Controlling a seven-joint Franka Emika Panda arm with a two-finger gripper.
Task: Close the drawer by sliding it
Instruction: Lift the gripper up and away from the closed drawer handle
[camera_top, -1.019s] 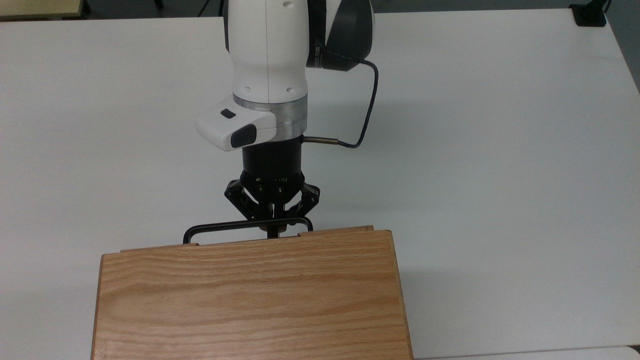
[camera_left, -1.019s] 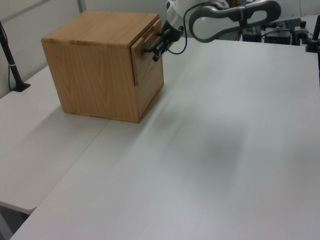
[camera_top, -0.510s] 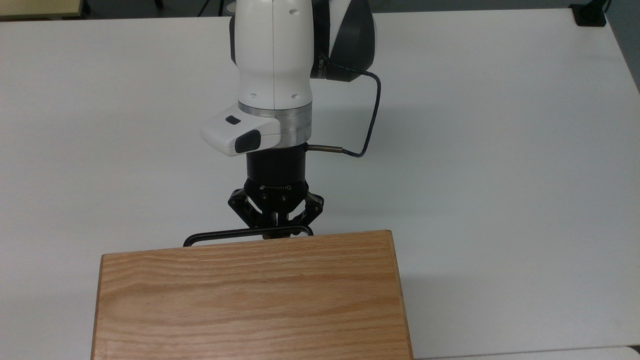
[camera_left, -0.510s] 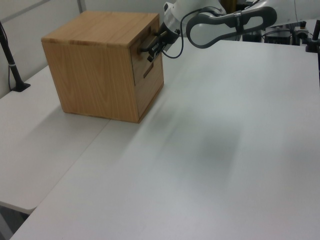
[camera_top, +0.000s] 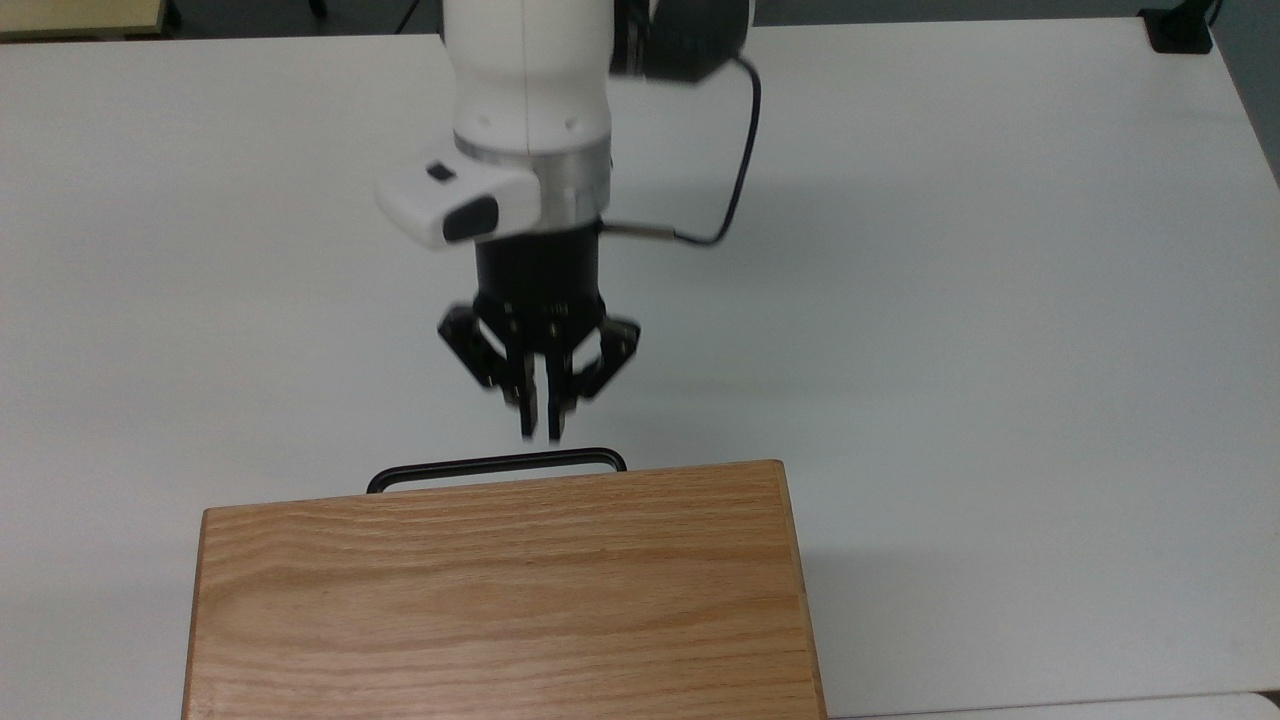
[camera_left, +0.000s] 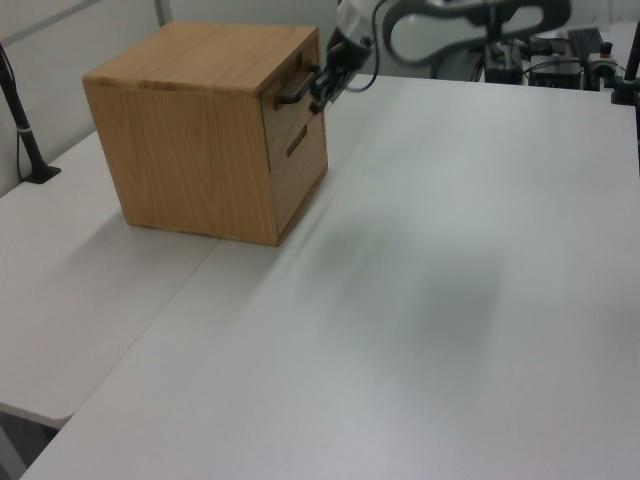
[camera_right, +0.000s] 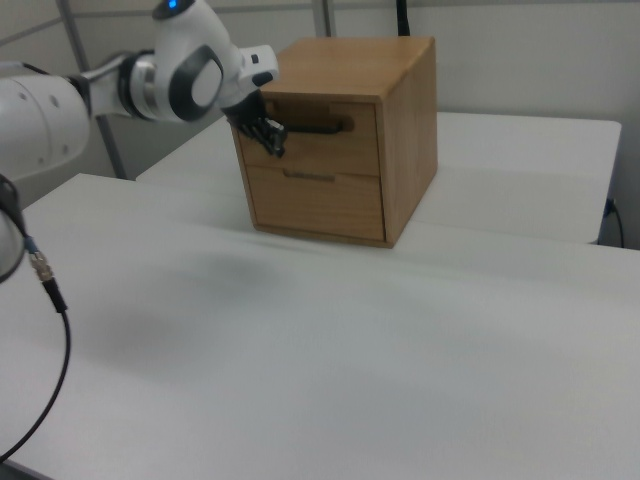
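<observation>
White tabletop is spreading across the whole scene, with the wooden cabinet sitting at the bottom centre of the top view and in the upper left of the left view. I am looking at the drawer, the upper of two fronts in the right view, and it is lying flush with the cabinet face; in the top view nothing but its black handle is sticking out past the cabinet's top edge.

My gripper is hanging just above that handle in the top view, apart from it, with a strip of table showing between my fingertips and the bar. My two fingers are sitting close together with a thin gap between them, and they are gripping nothing. In the left view the gripper is sitting just beside the right end of the handle, near the top centre of the frame.

I am judging the sliding as done, since no part of the drawer box is showing out of the cabinet. The step in hand is getting clear. My next move calls for backing straight away from the cabinet face, without hooking the handle and dragging the drawer out.
</observation>
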